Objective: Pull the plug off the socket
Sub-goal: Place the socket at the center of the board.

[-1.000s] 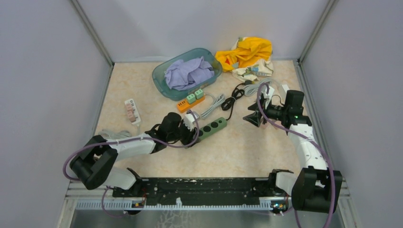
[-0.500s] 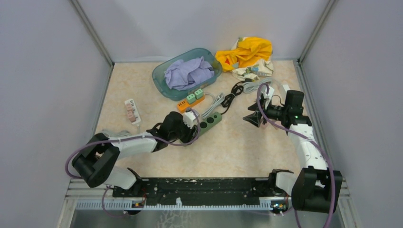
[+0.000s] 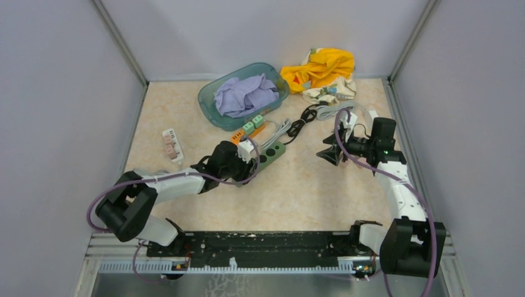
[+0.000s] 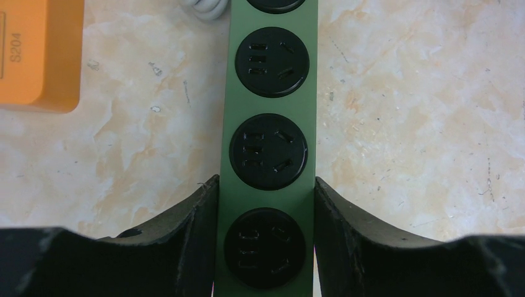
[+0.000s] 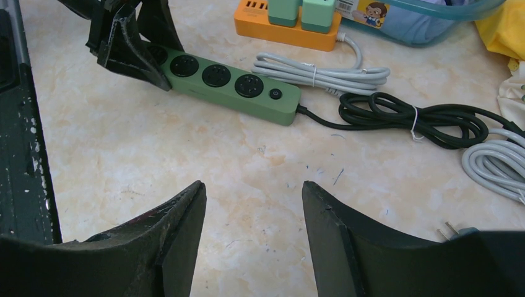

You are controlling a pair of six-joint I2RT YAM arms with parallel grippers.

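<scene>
The left fingers [image 4: 192, 238] are part-closed, clamped on the two long sides of the green power strip [image 4: 268, 105] at its near end. The right fingers [image 5: 176, 238] stand open and empty above the counter [image 5: 186, 148], at 3 o'clock of the strip in the top view.

Every socket that shows on the strip is empty. A loose plug [image 5: 461, 234] with bare prongs peeks out by the right fingers, at 4 o'clock in the right wrist view. So the pull looks done for this strip, and the step in hand seems to be shifting it.

Besides the pink ones on the white strip, the only plugs seated are two green adapters [image 5: 301, 11] on the orange strip [image 5: 285, 28], at 12 o'clock of the left fingers. If those are meant, the next move calls for pinning the orange strip and lifting straight up.

A second ago the green strip lay further toward 5 o'clock, already close to the orange one. Now it has swung toward 11 o'clock and lies just beside it, its black cord [image 5: 408, 117] trailing. The right arm has not moved.
</scene>
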